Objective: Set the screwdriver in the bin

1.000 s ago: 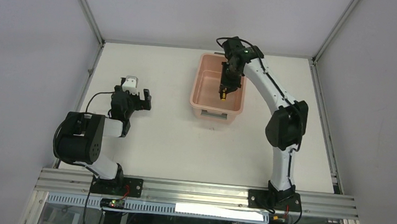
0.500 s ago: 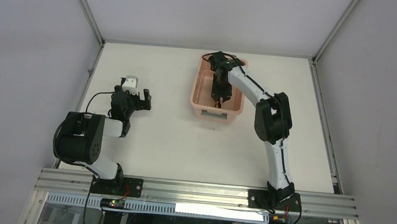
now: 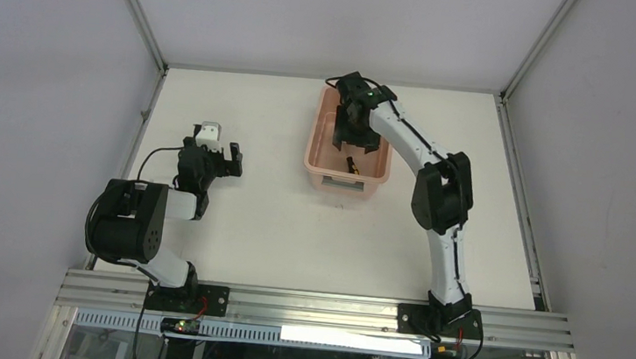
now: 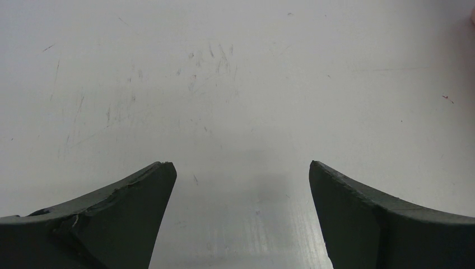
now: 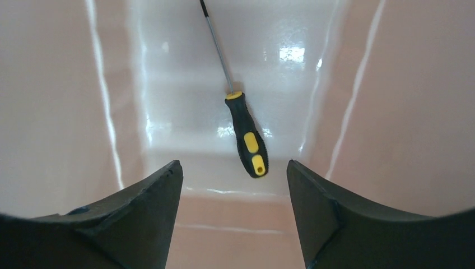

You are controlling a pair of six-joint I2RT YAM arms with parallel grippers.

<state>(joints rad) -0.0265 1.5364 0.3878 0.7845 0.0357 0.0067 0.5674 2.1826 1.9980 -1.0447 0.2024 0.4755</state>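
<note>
The screwdriver, black and yellow handle with a thin metal shaft, lies loose on the floor of the salmon-pink bin. In the top view the screwdriver rests near the front end of the bin. My right gripper hangs open just above the bin's inside, nothing between its fingers; in the top view it sits over the bin's middle. My left gripper is open over bare table, far left.
The white table is edged by a metal frame rail at the front and grey walls at the sides and back. The left arm is folded near its base.
The right gripper has opened and let go of the screwdriver, which now lies on the bin's floor. The gripper has drawn back slightly. The left arm has not moved.
</note>
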